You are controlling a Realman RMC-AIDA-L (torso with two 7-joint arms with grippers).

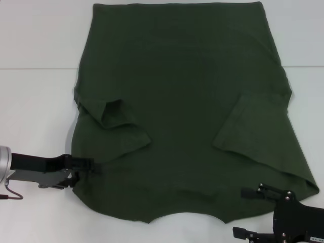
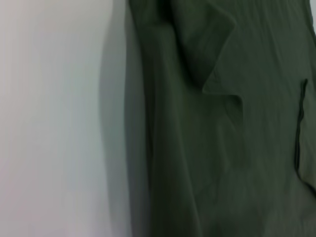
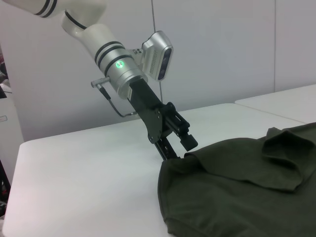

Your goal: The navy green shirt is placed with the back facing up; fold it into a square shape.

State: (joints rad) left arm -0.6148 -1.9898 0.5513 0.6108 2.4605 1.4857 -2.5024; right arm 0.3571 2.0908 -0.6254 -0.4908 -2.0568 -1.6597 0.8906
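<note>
- Navy green shirt: lies spread on the white table, covering most of the middle of the head view; the neckline edge is on the near side, toward the robot, and the straight hem on the far side; both short sleeves are folded inward onto the body, the one on the robot's left side rumpled, the one on the right side lying flat.
- Near-left part of the shirt: the edge is raised off the table where the left hand meets it; the right wrist view shows the fabric lifted there into a small peak.
- Left hand: low over the table at the shirt's near-left edge; its fingers are open at the fabric, not pinching the edge; the arm reaches in from the robot's left.
- Left wrist view: shows only the shirt's side edge with the folded sleeve, against the bare table.
- Right hand: at the near-right corner of the shirt; one finger lies at the fabric edge, the other is well apart from it, nearer the robot; the hand stands wide and holds nothing.
</note>
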